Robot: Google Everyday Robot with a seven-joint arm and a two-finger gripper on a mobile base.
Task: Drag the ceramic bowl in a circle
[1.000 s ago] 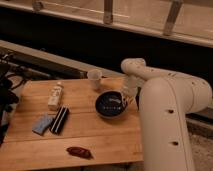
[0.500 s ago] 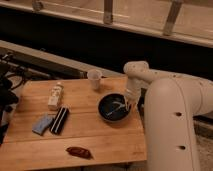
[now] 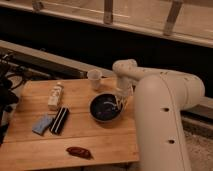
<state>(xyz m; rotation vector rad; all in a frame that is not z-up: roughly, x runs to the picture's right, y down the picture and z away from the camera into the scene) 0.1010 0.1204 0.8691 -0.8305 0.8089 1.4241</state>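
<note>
Wood is what you are working over: a pale butcher-block table [image 3: 102, 141] set in front of a dark wall, with a lit ledge and metal railing posts [image 3: 107, 11] running along the top of the view. At your far left, dark equipment with cables [image 3: 7, 85] crowds the table's edge.

You find the ceramic bowl [image 3: 102, 109] toward the right side of the table, upright, glossy and dark, with faint pale streaks inside. The gripper [image 3: 120, 101] is down at the bowl's right rim, reaching into or just over that edge. You cannot tell from this view whether it is clamped on the rim or merely resting there. The bulky white arm [image 3: 165, 102] curves in from the right and covers the table's right edge.

Just behind the bowl and a little to its left stands a small pale cup [image 3: 94, 79], apart from it. Further left you see a white bottle [image 3: 55, 96] lying on the wood. Nearer the front lie a blue object [image 3: 42, 124] and a black rectangular object [image 3: 60, 120], side by side. A reddish-brown item [image 3: 79, 152] lies near the front edge, well apart from the bowl.
</note>
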